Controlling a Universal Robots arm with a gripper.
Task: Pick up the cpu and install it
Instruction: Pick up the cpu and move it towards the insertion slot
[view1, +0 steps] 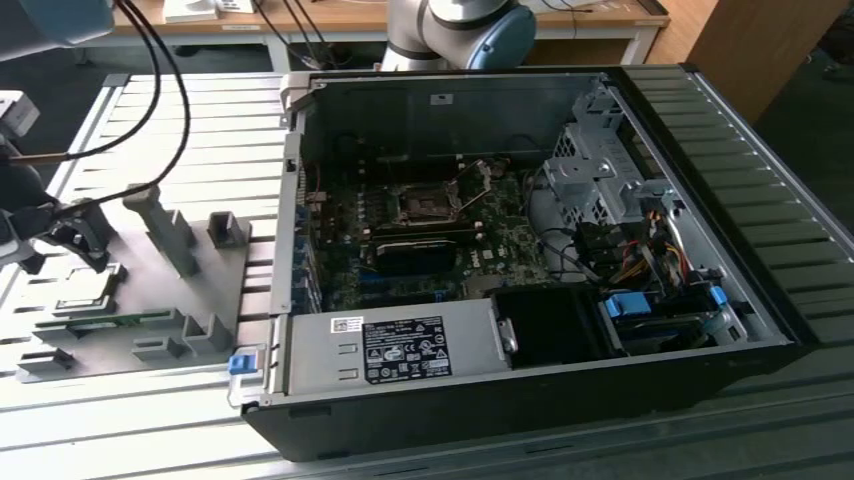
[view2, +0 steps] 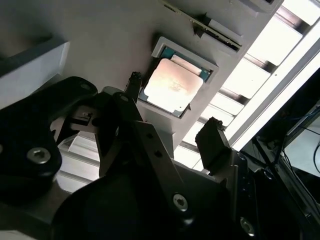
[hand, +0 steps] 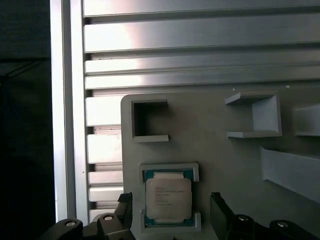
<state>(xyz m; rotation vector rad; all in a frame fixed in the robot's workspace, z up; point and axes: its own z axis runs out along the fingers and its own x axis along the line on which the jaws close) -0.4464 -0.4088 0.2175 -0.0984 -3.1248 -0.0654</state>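
Gripper (hand: 170, 207) is spread wide open, fingers (hand: 218, 212) on either side of the cpu (hand: 168, 199), gripping nothing. The cpu's flat in its framed pocket by the grey fixture plate's (hand: 215, 165) edge, with the slatted table (hand: 200, 45) beyond.

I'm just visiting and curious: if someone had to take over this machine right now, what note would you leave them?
Claw: open, straddling the cpu, not gripping it.
Cpu: lying flat in its grey holder on the fixture plate, outside the computer case.
Done: claw lined up around the cpu.
Left: the pick-up and the install, both not yet done.
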